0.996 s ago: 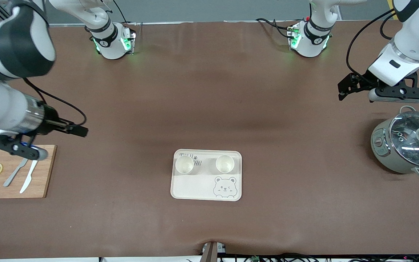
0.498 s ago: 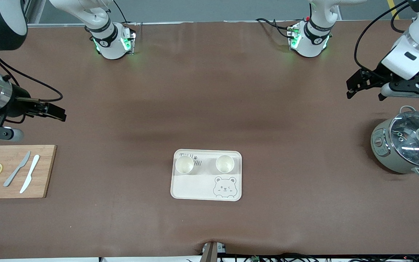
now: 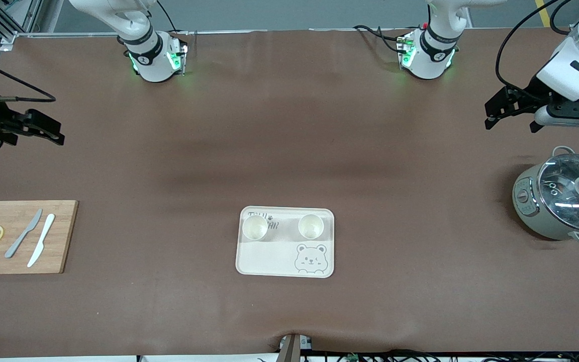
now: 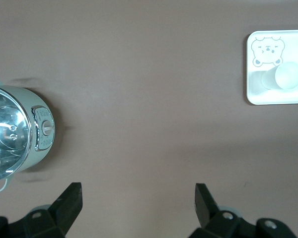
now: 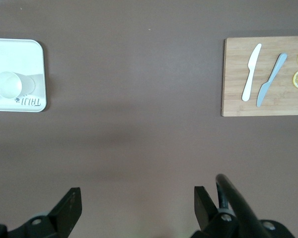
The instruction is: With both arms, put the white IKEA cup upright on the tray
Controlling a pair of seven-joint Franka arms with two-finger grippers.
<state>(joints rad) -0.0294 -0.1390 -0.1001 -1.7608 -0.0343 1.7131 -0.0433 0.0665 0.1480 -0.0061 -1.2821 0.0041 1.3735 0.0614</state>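
2 cups (image 3: 255, 227) upright on tray (image 3: 269, 261)

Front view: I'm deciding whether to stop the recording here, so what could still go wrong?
1. Both cups, one and the other, stand upright close to the tray's edge nearest the robots; a bump might tip them off.
2. The left gripper, jaws open, hangs near the pot; a low swing might clip its glass lid.

Left gripper (image 3: 513, 108), right gripper (image 3: 33, 131) raised, jaws open.

Brown table (image 3: 289, 141) under even light; grey floor (image 3: 289, 12) above.
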